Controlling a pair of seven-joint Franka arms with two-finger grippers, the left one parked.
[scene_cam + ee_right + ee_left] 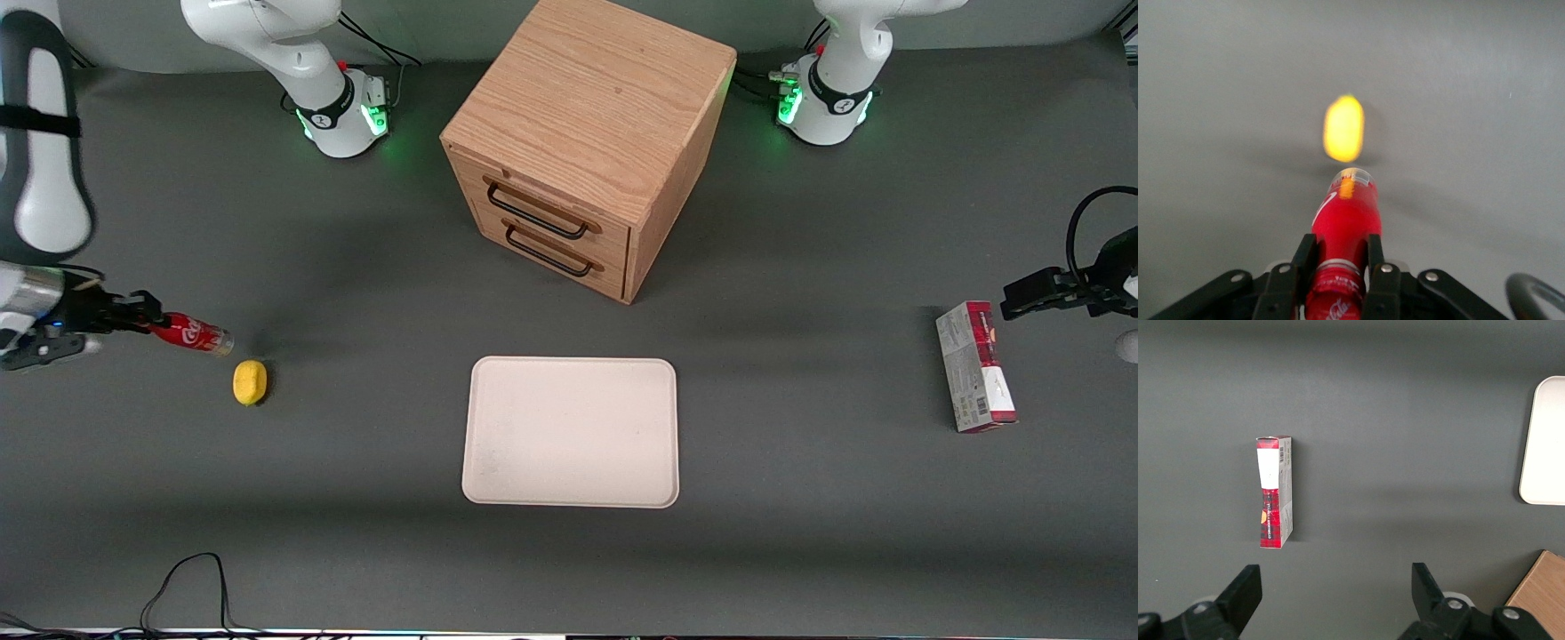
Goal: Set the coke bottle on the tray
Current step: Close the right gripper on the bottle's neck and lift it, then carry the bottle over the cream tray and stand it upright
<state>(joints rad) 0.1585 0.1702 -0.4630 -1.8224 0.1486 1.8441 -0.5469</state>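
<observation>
At the left edge of the front frame the coke bottle [191, 333] is held clenched near its cap between the jaws of the gripper [147, 318], tilted above the table [356, 498] beside the yellow lump [250, 382], seemingly for carrying to the tray [571, 432] at lower centre.

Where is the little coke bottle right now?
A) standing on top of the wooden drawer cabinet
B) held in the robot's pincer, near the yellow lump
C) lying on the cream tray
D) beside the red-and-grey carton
B: the pincer is shut on the coke bottle, near the yellow lump, toward the working arm's end; the tray is bare.
</observation>
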